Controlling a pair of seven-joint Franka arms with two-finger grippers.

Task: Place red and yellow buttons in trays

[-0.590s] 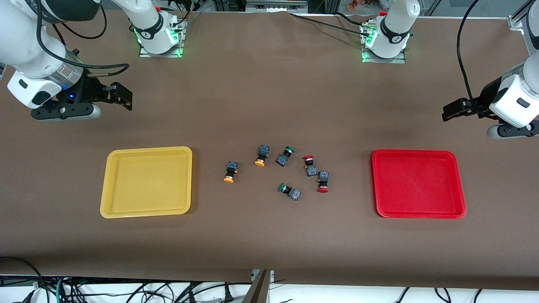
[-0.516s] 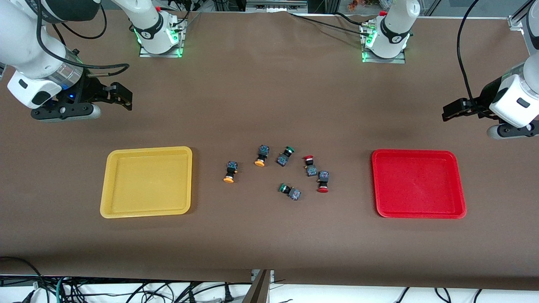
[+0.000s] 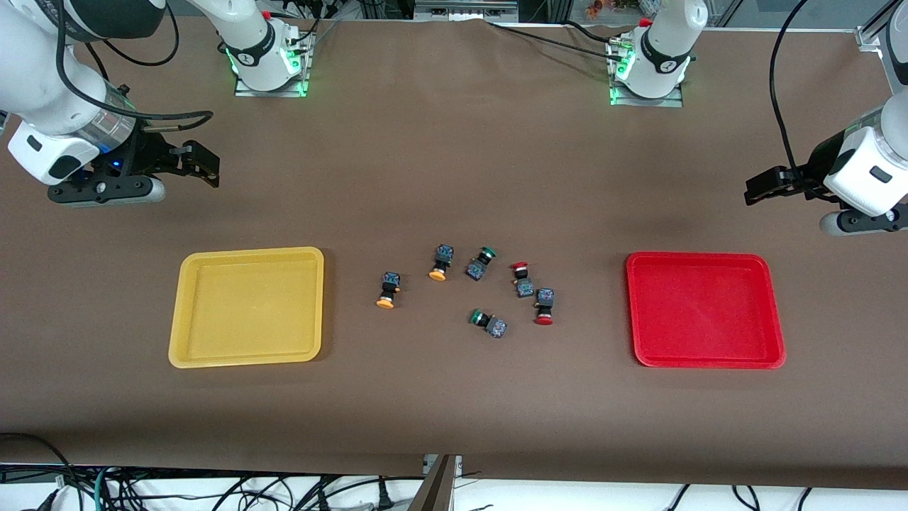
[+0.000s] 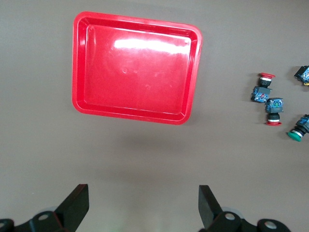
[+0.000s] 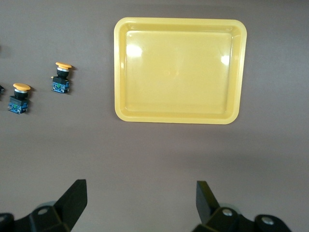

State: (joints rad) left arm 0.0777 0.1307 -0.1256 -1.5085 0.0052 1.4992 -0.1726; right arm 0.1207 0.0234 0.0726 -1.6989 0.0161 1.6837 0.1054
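Fingers: you have both pairs spread wide and holding nothing. In the left wrist view the left gripper's [image 4: 144, 208] two dark fingertips [image 4: 77, 200] stand far apart over bare table; in the right wrist view the right gripper's [image 5: 140, 203] fingertips [image 5: 76, 195] do the same.

Left gripper [image 3: 762, 188]: you see it in the air over the brown table [image 3: 454, 397] at the left arm's end, above the strip between the red tray and the arm bases.

Right gripper [image 3: 202, 165]: in the air over the table at the right arm's end, above the strip between the yellow tray and the bases.

Red tray [image 3: 777, 355]: flat on the table toward the left arm's end, nothing in it.

Yellow tray [image 3: 245, 358]: flat toward the right arm's end, nothing in it.

Buttons, all lying on the table between the two trays, apart from both:
- yellow button one [image 3: 387, 290], closest of the six to the yellow tray.
- yellow button two [image 3: 440, 262], farther from the front camera than the first.
- red button one [image 3: 522, 277].
- red button two [image 3: 544, 306], just beside the first and nearer the camera; these two are closest to the red tray.
- green button one [image 3: 480, 262], between yellow button two and red button one.
- green button two [image 3: 489, 322], nearest the camera of the group.
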